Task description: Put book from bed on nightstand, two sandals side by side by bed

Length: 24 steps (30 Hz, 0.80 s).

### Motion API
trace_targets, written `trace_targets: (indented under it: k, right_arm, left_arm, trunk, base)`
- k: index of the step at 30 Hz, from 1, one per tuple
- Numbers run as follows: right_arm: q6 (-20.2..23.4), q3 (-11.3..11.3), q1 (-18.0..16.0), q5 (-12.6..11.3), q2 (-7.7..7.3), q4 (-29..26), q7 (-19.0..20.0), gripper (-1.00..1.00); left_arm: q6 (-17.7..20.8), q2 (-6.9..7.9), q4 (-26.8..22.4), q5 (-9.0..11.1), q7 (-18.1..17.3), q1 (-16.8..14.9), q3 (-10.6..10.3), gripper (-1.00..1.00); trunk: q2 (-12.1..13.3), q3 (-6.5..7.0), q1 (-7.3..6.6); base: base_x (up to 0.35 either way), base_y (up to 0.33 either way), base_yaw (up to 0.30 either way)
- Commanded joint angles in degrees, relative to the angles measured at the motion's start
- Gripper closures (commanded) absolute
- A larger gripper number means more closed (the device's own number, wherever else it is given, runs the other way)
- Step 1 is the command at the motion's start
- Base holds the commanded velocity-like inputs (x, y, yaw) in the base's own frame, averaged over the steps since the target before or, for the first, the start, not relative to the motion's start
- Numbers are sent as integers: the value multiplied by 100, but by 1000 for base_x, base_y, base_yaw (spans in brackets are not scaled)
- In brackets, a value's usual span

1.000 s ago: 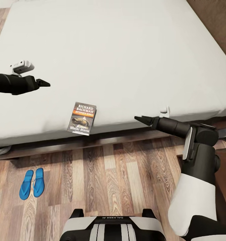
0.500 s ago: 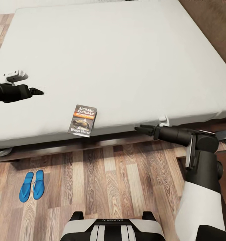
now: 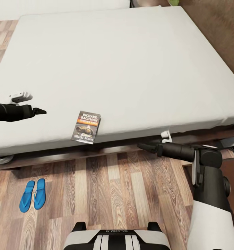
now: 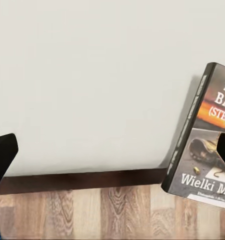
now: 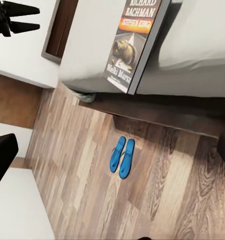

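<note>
book (image 3: 86, 127): lies flat on the bed (image 3: 123, 62), right at the near edge of the mattress, its lower end sticking out past the rim; cover up.
long axis: runs from the mattress edge inward toward the far side of the bed, tilted slightly.
left pincer (image 3: 40, 111): hovers over the mattress, tip aimed toward the book; the left wrist view shows its dark fingertips (image 4: 2, 155) set wide apart, so it is spread and empty.
right pincer (image 3: 143, 146): hangs off the bed, over the floor (image 3: 123, 194) just beside the frame, tip pointing toward the book; its fingertips sit at opposite edges of the right wrist view, so it is spread and empty too.
nearer arm: by my judgement the left pincer is a little closer, and already above the mattress.
sandals (image 3: 32, 194): side by side on the floor near the bed; that part looks done.
</note>
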Motion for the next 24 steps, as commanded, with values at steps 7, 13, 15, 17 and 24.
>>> trace_targets:
  k: [7,13,15,17,24]
  right_arm:
    - [60,-7,192,65,30,-1,22,-100]
    - [-90,-11,325,74,53,1,-2,-100]
    - [-114,-13,344,76,52,1,-2,-100]
    - [-130,-14,356,76,54,2,-1,-100]
    - [-148,-35,391,94,62,52,0,-100]
  left_arm:
    - [9,101,-10,51,-257,1392,1087,-100]
    - [46,117,-14,-37,-1111,2950,2773,-100]
    - [53,133,-14,-61,-1219,3143,2992,-100]
    - [62,152,-14,-84,-1288,3259,3132,-100]
    - [77,153,-14,-127,-1402,3589,3296,-100]
  trunk:
    - [-2,62,0]
    - [-2,118,0]
    - [-2,136,0]
    - [-2,155,0]
    - [-2,220,0]
  base:
    - [0,0,0]
    - [0,0,0]
    - [0,0,0]
    - [0,0,0]
    - [0,0,0]
